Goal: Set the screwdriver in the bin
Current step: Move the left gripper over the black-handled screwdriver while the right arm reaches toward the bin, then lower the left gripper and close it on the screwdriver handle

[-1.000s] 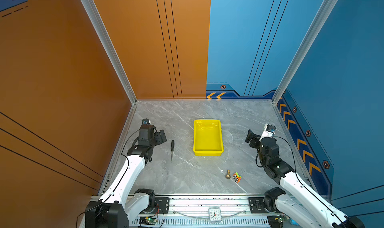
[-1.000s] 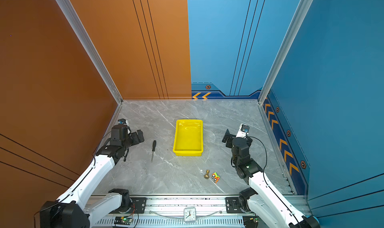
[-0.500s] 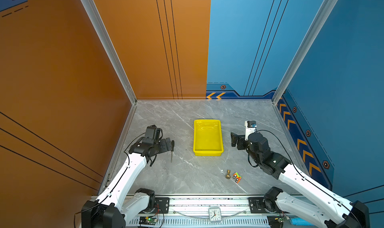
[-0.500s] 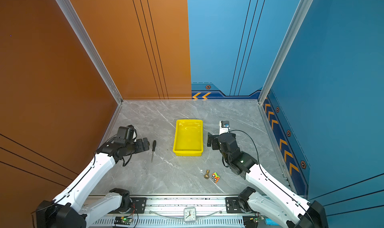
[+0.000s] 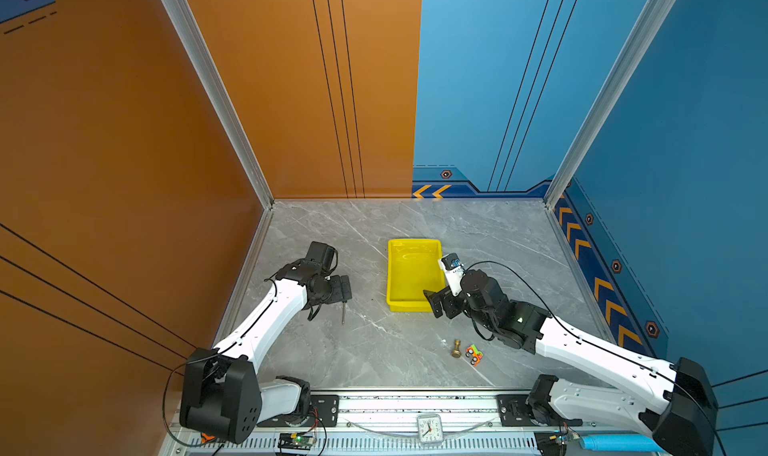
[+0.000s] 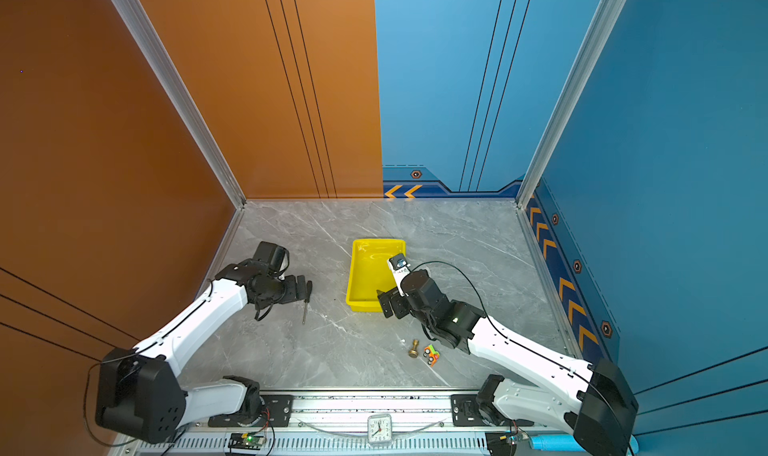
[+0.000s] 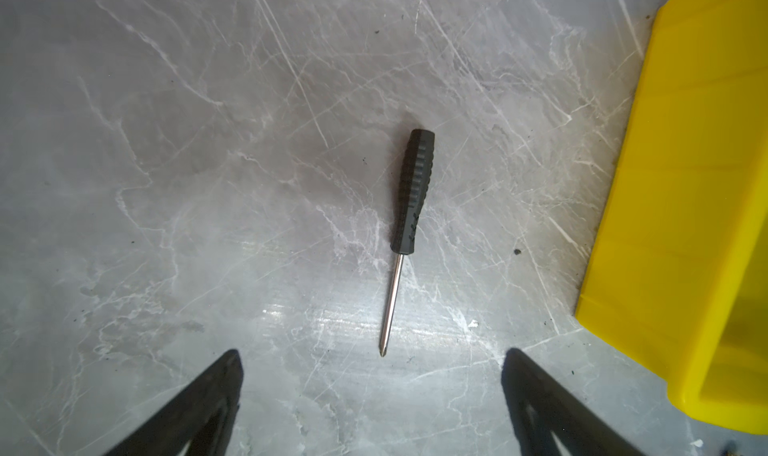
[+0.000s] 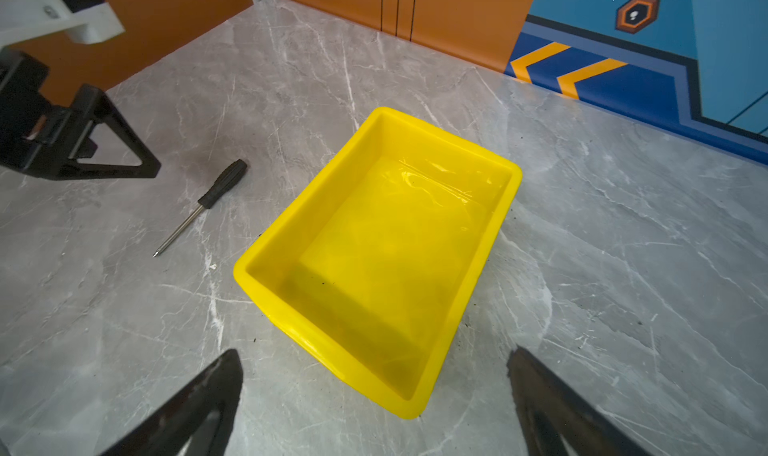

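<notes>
Left gripper (image 5: 343, 288) hovers wide open, empty, near the screwdriver (image 7: 411, 192), right gripper (image 5: 438, 302) open, empty by the bin (image 5: 389, 267), and an off-centre pinch could roll that slim handle away.

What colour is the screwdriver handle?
Black, with a ribbed grip. The screwdriver lies bare on the grey table, clearest in the left wrist view.

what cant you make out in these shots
Screwdriver handle: in a top view, hidden under the left gripper; only the shaft shows.
Bin: in the left wrist view, cut off by the picture edge.
Bin's near corner: in both top views, covered by the right gripper.
Orange toy by the brass piece: out of sight in both wrist views.
</notes>
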Tool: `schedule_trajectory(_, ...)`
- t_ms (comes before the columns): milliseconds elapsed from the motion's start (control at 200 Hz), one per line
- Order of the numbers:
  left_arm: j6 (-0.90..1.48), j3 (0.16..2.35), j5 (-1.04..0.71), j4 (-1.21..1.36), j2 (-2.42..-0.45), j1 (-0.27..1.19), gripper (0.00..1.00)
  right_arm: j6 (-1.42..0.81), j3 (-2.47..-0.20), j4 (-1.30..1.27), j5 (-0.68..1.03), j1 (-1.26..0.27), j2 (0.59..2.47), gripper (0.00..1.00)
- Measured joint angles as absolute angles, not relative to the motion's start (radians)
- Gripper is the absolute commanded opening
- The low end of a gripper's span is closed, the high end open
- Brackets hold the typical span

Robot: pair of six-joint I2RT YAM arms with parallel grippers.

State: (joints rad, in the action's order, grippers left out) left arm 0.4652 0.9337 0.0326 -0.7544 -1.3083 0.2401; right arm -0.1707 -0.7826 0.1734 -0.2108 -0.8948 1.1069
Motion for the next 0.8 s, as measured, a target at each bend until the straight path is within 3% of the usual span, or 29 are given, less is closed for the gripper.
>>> schedule_trajectory(420,0.469,1.058,0.033,-0.71,-1.58,0.269,0.97,-0.084,-0.853,0.179,-0.098,-1.02,1.218,1.0)
schedule_trajectory(741,0.476,1.128,0.053,-0.671,-1.727,0.294,0.87,-0.002,-0.872,0.166,0.004,-1.066,1.231,1.0)
schedule_trajectory(801,0.478,1.129,0.057,-0.669,-1.749,0.297,0.79,-0.003,-0.875,0.163,0.025,-1.067,1.231,1.0)
